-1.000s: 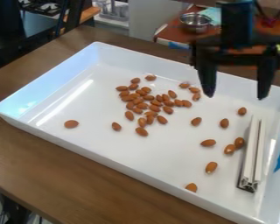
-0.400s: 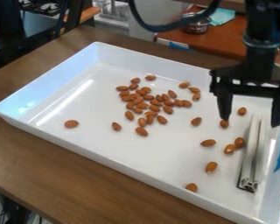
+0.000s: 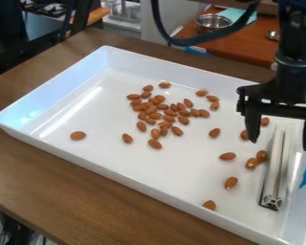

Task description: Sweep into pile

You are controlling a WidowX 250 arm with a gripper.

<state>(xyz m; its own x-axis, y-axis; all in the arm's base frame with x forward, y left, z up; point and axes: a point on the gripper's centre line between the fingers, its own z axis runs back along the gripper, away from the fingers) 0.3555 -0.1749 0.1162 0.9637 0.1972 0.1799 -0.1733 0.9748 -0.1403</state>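
The nuts [image 3: 170,112] lie on the floor of the white tray [image 3: 156,68], most of them in a loose cluster toward its far side, left of its right half. One sits alone near the tray's left end, and others are scattered over its right half, the lowest one against the tray's near wall. Also in the tray, the bar [image 3: 272,167] lies crosswise near its right end, with two nuts just beside it on the left. The gripper [image 3: 280,143] hangs over the tray's right end, its fingers wide apart, one on each side of the bar's far end. Whether they touch anything is hard to tell. The tray stands on the wooden bench [image 3: 85,191]; beyond the tray's far side are a metal bowl [image 3: 213,21] and a greenish cloth [image 3: 242,18].

Compared with the earlier frames, the gripper is lower and farther toward the tray's right end. The nuts and the bar have not moved.

A finger partly covers one nut in the tray's right half, and the gripper's body partly hides another behind it. The near wall hides the underside of the lowest nut. The tray's near right corner and the upper arm [image 3: 296,43] are cut off.
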